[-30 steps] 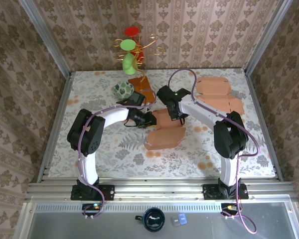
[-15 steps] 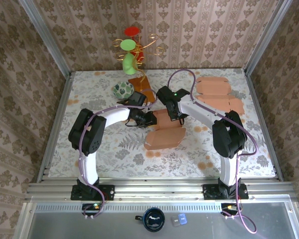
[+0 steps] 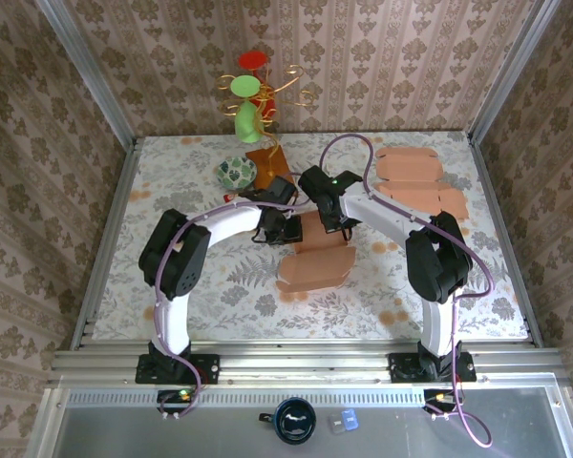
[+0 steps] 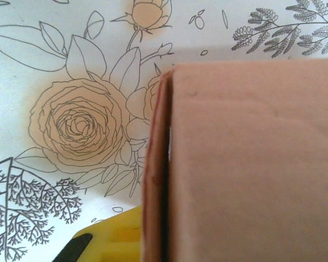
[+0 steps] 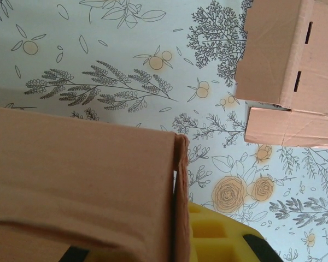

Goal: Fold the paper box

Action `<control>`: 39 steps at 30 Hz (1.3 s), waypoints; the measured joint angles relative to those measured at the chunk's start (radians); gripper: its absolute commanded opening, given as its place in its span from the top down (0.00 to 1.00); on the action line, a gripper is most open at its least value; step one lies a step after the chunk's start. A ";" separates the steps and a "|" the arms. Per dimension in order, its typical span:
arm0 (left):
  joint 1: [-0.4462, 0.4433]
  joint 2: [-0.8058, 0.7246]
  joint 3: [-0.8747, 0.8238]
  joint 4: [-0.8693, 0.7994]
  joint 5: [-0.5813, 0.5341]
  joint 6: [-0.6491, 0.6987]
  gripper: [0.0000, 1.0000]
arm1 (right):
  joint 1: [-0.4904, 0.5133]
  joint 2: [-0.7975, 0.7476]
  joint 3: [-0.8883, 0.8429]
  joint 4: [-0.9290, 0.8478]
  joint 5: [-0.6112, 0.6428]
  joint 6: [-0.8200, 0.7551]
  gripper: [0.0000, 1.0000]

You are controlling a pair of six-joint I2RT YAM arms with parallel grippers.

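Top external: half-folded paper box [image 3: 315, 267], bare table [image 3: 220, 296] at 6 o'clock; right gripper [image 3: 336, 224] clamps it, left gripper [image 3: 286, 231] grip unclear.

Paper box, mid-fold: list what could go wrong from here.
1. The left gripper and right gripper work the far edge of the paper box close together, so they might collide.
2. In the left wrist view the folded wall shows a dark gap between layers, so it may spring open if let go.
3. Flat blanks lie just right of the box and could get nudged.
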 measured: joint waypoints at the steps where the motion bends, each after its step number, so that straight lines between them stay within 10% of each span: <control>1: -0.005 0.000 0.005 -0.008 -0.015 -0.003 0.86 | 0.000 0.000 0.000 0.000 -0.003 0.003 1.00; 19: -0.042 0.000 0.029 -0.062 -0.127 -0.056 1.00 | 0.006 0.008 0.000 0.009 -0.027 0.011 1.00; 26: -0.042 -0.008 0.018 -0.065 -0.158 -0.058 0.65 | 0.007 0.008 -0.002 0.006 -0.027 0.013 1.00; 39: 0.006 -0.066 -0.003 -0.030 -0.157 -0.021 0.63 | 0.010 0.008 -0.003 0.005 -0.027 0.014 1.00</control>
